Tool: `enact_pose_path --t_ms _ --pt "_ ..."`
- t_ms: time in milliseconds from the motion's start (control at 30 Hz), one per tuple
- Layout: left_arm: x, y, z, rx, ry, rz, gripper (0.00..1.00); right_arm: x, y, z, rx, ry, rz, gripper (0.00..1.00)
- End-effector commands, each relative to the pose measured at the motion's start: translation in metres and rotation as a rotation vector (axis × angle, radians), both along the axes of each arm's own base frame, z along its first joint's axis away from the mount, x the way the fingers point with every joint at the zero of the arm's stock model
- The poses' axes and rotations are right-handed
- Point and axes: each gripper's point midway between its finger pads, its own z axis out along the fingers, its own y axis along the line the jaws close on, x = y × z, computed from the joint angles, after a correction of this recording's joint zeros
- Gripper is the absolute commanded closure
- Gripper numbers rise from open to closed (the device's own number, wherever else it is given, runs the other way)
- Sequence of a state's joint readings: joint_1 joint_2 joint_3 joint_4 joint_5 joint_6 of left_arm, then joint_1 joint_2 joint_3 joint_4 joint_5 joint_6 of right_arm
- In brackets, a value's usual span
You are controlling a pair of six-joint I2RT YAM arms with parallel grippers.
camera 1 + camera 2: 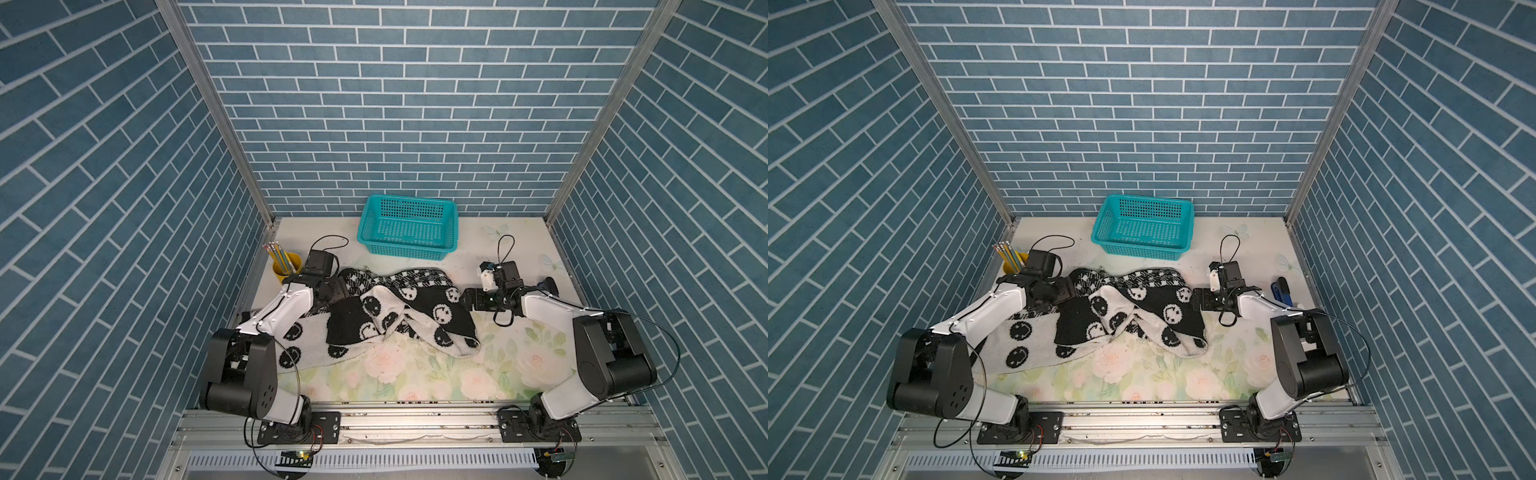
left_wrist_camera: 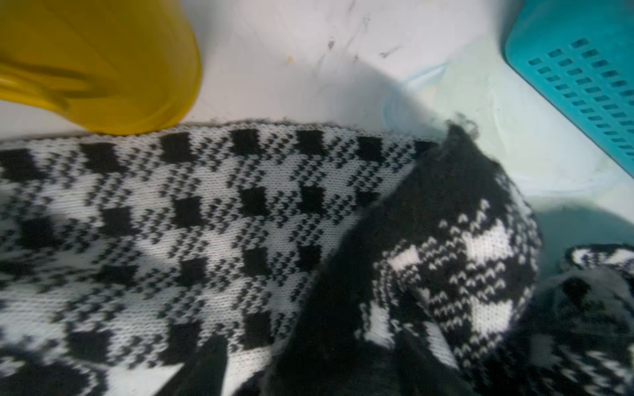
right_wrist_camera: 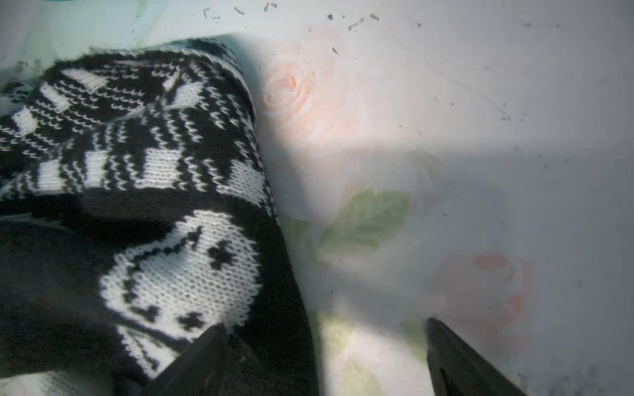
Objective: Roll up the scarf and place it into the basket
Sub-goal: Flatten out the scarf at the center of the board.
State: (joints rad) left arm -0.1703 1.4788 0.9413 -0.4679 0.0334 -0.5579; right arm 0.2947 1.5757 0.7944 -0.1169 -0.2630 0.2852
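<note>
The scarf [image 1: 399, 307] sprawls in a rumpled heap across the middle of the table [image 1: 415, 376]. It is not rolled: smiley faces show on both the black side and the white side, and the check band is bunched along the far edge. Beyond it, up against the back wall, sits the basket [image 1: 409, 250], apart from the cloth.

Over on the left, the left gripper [image 1: 341, 293] is down at the scarf's far left end, right at the check band. Its wrist view is full of that check knit, and the yellow cup [image 2: 103, 61] stands just past the cloth's edge. In both top views the cup holds pencils [image 1: 275, 251]. Clamped on the fabric or let go? I can't tell, the arm's own wrist hides those jaws.

Now the right side: the right gripper [image 1: 467, 300] hangs low at the scarf's right edge, jaws spread wide, released. In its wrist view one finger [image 3: 206, 360] is over the black knit and the other is over bare flowered tabletop.
</note>
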Motion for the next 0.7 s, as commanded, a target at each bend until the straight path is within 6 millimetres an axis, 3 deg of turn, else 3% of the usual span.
enact_pose_path --t_ms 0,33,100,267,467,567,667 --pt "0.007 -0.014 -0.009 -0.075 -0.013 -0.032 0.51 -0.001 0.008 -0.012 0.035 0.031 -0.001 0.08" --pt "0.005 -0.012 -0.012 -0.071 -0.008 -0.023 0.73 -0.001 0.008 -0.014 0.034 0.036 0.0 0.09" --pt "0.002 -0.008 -0.012 -0.056 -0.009 -0.007 1.0 -0.003 0.007 -0.017 0.033 0.043 0.001 0.1" --pt "-0.011 0.02 -0.004 0.005 0.01 0.052 1.0 -0.006 0.014 -0.018 0.073 0.051 0.019 0.11" --pt "-0.037 0.077 0.034 0.16 0.0 0.182 1.0 -0.007 0.022 -0.02 0.119 0.062 0.041 0.23" --pt "-0.051 0.106 0.053 0.244 -0.001 0.239 1.0 -0.008 0.03 -0.017 0.162 0.064 0.059 0.4" --pt "-0.063 0.132 0.066 0.295 -0.004 0.295 1.0 -0.012 0.031 -0.018 0.17 0.076 0.068 0.71"
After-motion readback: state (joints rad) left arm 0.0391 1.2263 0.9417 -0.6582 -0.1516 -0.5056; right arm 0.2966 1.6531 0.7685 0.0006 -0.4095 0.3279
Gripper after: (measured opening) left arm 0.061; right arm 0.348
